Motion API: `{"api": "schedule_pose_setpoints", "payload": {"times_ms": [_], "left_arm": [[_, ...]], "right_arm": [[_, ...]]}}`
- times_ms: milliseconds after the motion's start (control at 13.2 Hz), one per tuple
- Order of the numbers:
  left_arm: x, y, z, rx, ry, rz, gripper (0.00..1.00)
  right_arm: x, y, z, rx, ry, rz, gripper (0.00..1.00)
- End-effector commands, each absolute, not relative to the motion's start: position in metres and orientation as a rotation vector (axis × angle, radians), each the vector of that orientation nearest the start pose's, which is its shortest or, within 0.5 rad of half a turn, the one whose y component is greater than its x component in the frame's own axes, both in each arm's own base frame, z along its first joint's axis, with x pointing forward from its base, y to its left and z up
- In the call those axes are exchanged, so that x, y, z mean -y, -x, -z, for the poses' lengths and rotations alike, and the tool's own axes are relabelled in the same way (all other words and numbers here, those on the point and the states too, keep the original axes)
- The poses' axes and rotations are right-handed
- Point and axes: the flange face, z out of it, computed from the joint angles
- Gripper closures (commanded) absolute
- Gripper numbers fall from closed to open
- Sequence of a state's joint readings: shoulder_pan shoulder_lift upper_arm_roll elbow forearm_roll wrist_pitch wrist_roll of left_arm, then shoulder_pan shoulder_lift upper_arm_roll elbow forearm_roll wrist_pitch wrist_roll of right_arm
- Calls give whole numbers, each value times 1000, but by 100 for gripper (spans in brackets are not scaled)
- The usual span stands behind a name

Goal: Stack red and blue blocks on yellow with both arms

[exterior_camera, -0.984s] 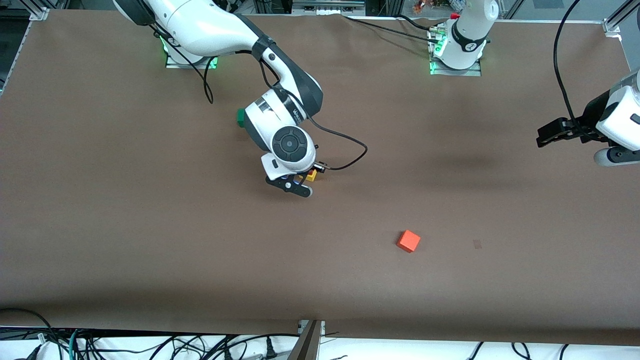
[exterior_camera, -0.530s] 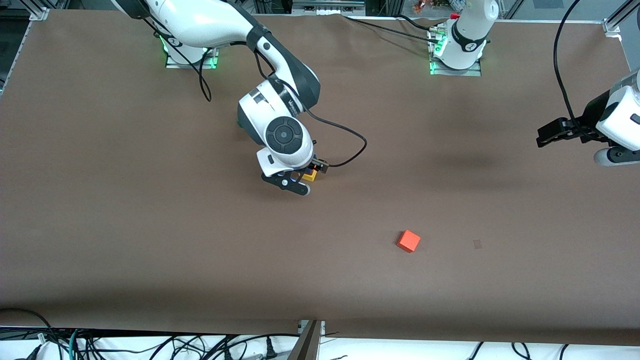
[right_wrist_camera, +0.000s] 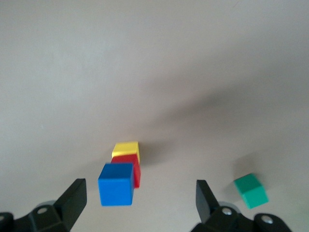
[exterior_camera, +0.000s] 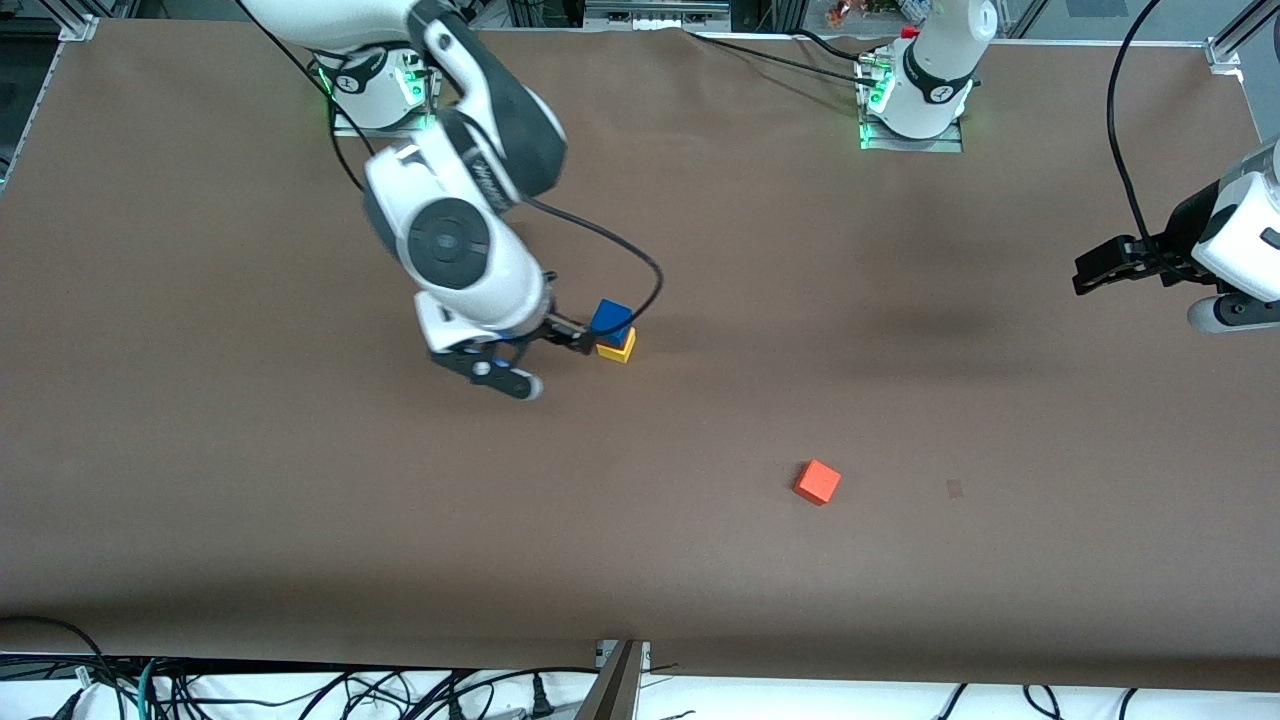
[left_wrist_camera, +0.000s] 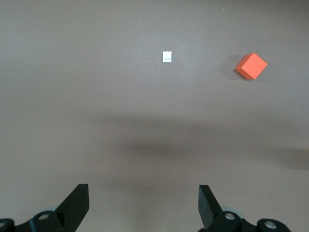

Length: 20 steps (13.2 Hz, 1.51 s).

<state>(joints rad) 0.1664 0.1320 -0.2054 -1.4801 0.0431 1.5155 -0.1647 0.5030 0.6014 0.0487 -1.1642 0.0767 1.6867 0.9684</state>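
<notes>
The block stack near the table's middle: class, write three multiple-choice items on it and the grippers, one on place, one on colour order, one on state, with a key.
1. The orange cube lies
A. on the stack
B. nearer the front camera than the stack
C. in a gripper

2. Stack, top down:
A. blue, red, yellow
B. yellow, blue, red
C. red, yellow, blue

3. The right gripper is
A. shut on blue
B. shut, empty
C. open

Key:
1 B, orange cube sits lower than the stack.
2 A, blue block, red block, yellow block.
3 C, right gripper fingers stand apart, empty.

The brown table (exterior_camera: 300, 480) carries the yellow cube (exterior_camera: 619, 349) — also an orange cube (exterior_camera: 817, 482) and green cube (right_wrist_camera: 251, 190).
</notes>
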Motion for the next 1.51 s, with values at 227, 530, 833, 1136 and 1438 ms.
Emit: {"api": "schedule_pose_setpoints", "payload": {"times_ms": [227, 530, 833, 1136, 1438], "left_arm": [[9, -592, -593, 173, 3139, -131, 0], [9, -592, -593, 173, 3140, -132, 0], [10, -592, -594, 166, 3139, -129, 0], [11, -593, -601, 162, 3141, -105, 0], [11, -594, -600, 164, 3141, -107, 0]], "right_arm": [[-312, -626, -503, -778, 3016, -56, 0], [-269, -630, -535, -748, 3040, 1, 0], [-203, -607, -588, -545, 3089, -15, 0], [-115, -564, -616, -336, 3075, -28, 0], [-48, -569, -620, -171, 3088, -25, 0]]}}
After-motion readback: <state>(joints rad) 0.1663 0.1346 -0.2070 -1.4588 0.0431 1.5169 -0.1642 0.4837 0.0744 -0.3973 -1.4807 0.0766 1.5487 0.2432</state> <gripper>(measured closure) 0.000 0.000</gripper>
